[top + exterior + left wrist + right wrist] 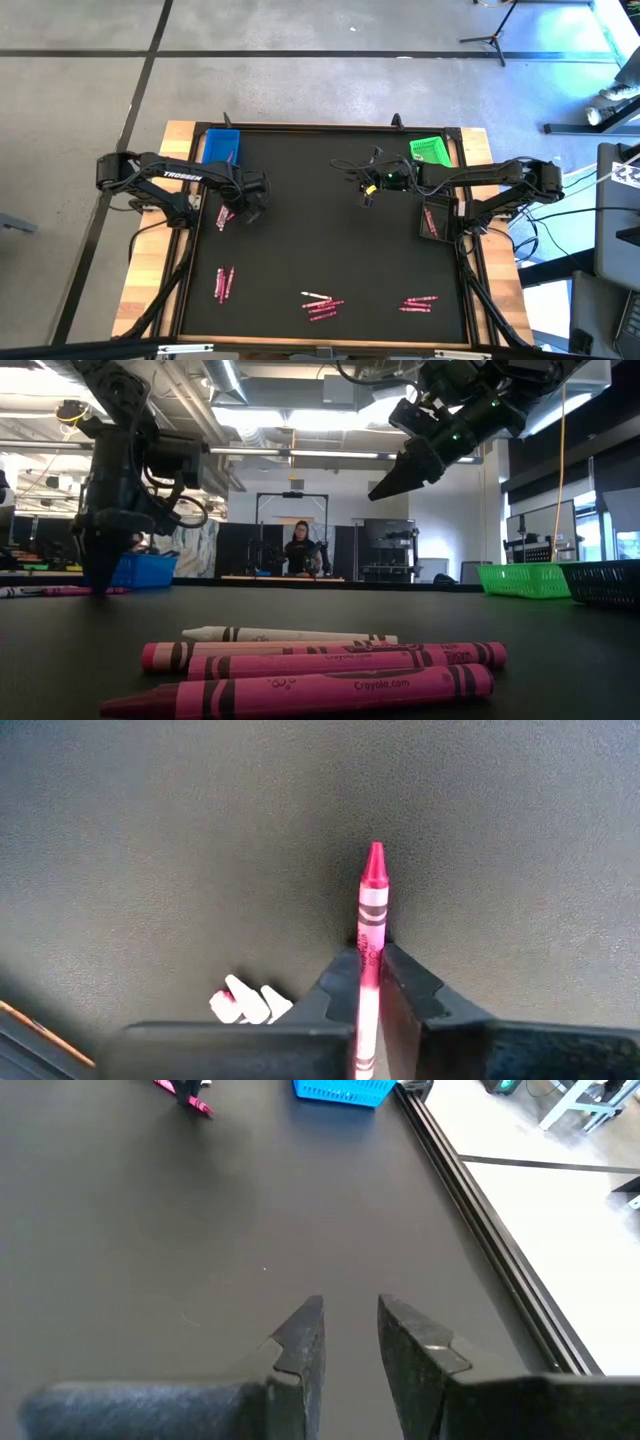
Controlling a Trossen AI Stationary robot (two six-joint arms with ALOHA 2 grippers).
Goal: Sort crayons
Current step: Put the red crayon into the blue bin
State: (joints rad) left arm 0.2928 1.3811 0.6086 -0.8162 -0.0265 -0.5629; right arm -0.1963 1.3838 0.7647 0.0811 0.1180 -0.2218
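My left gripper [243, 203] is down at the black mat at the left, shut on a pink crayon [372, 910]. A few more crayons [224, 216] lie beside it, and two pale ones show in the left wrist view [245, 1003]. Other pink crayons lie flat on the mat near the front edge in three small groups [224, 284] [320, 303] [420, 302]. My right gripper [365, 196] hangs above the mat right of centre, open by a narrow gap [350, 1325] and empty. My left gripper pinches the pink crayon between its two fingers, at the crayon's wrapped shaft [368, 952]. The crayon runs along the fingers, and its pointed tip [375, 855] sticks out beyond them. Whether the crayon rests on the mat or is clear of it, I cannot tell.
A blue tray [221, 145] stands at the far left of the mat and a green tray [430, 152] at the far right. A dark tray [433, 220] sits at the right edge. The wooden table rim [150, 260] frames the mat. A person stands in the room behind [300, 548].
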